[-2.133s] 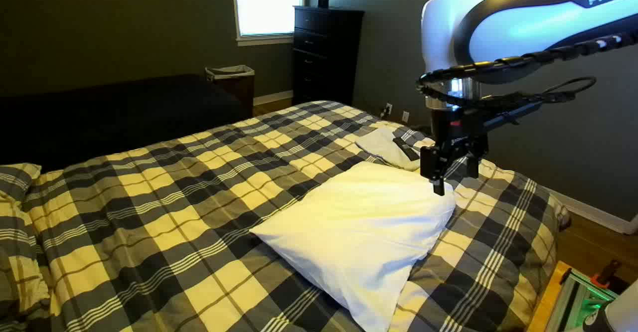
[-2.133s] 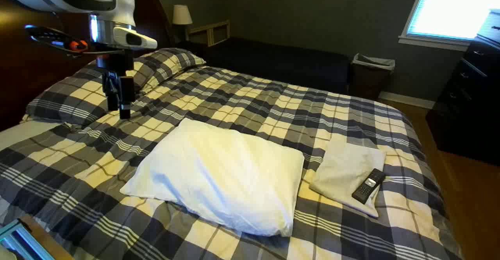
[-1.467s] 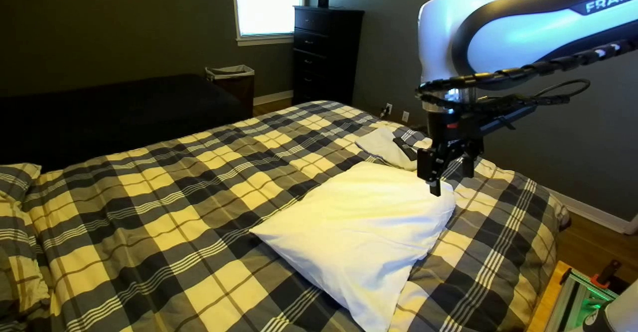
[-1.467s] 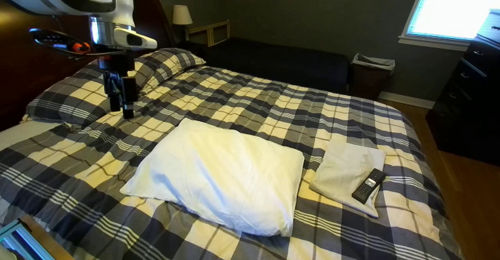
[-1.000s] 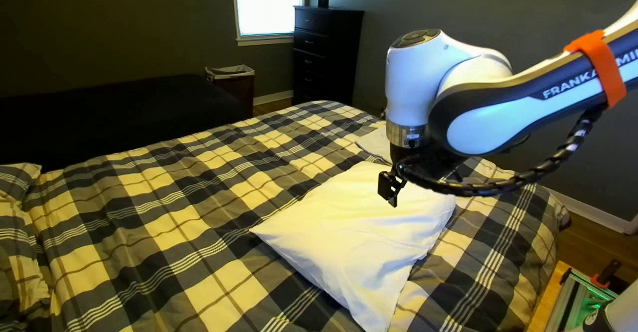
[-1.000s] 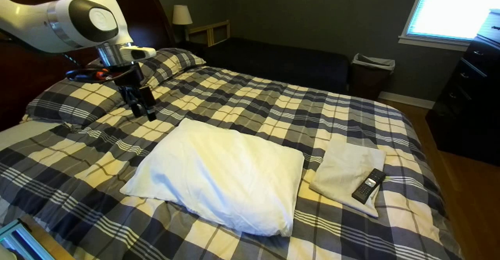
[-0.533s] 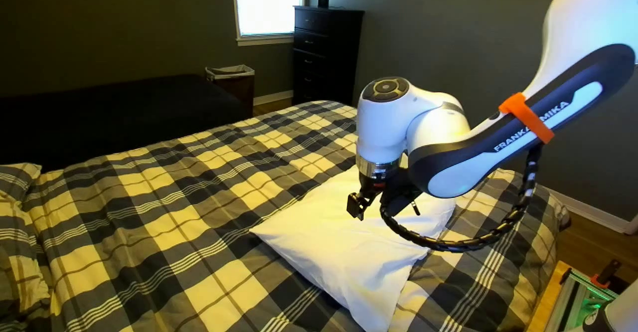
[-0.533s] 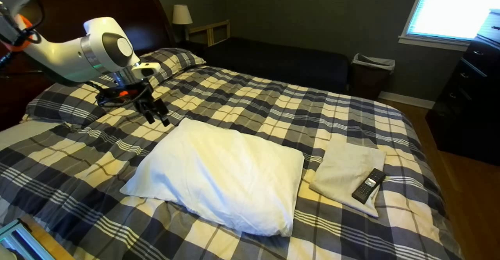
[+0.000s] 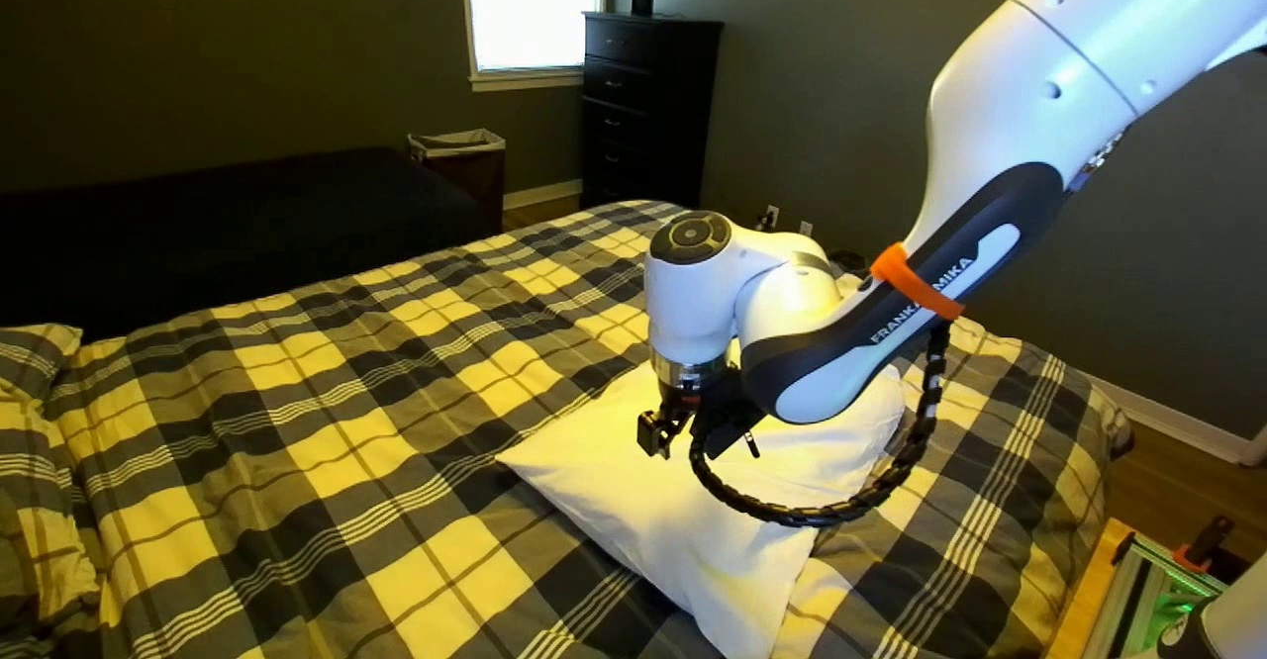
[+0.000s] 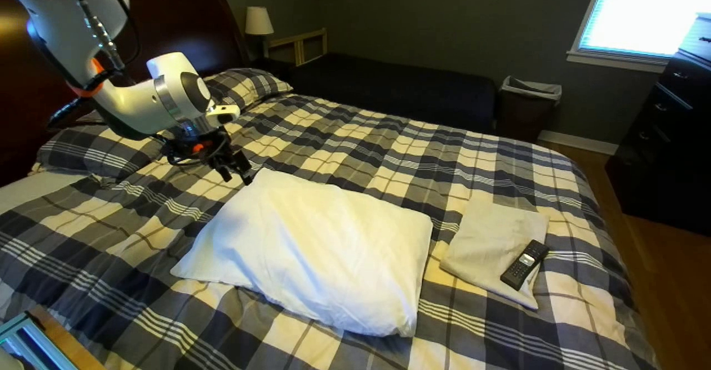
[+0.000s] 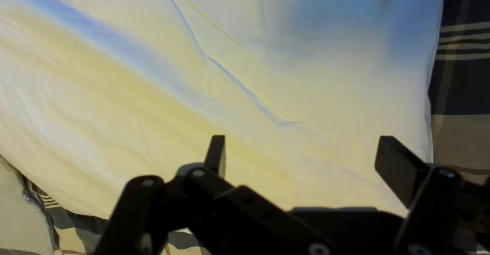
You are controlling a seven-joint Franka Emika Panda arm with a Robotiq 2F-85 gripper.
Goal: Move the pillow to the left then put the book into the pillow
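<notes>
Hand (image 11: 301, 147) over pillow (image 10: 328, 248), fingers (image 11: 398, 170) spread wide, clear passage between them. Pillow bars way straight down; contact cannot be told. Cable loop (image 9: 807, 517) sags below arm (image 9: 1034, 110), close beside hand. Wide free stretch between pillow and dark furniture (image 9: 238, 229). Narrow lane between pillow and gray cloth (image 10: 489, 236) bearing remote (image 10: 522, 267). Plaid cushions (image 10: 94, 150) fill strip along headboard (image 10: 183, 9).

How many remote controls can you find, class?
1: in an exterior view, the black remote control, on the pale cloth beside the white pillow. Others may be hidden.

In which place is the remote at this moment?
In an exterior view, the remote lies toward the right, on the cloth beside the pillow.
</notes>
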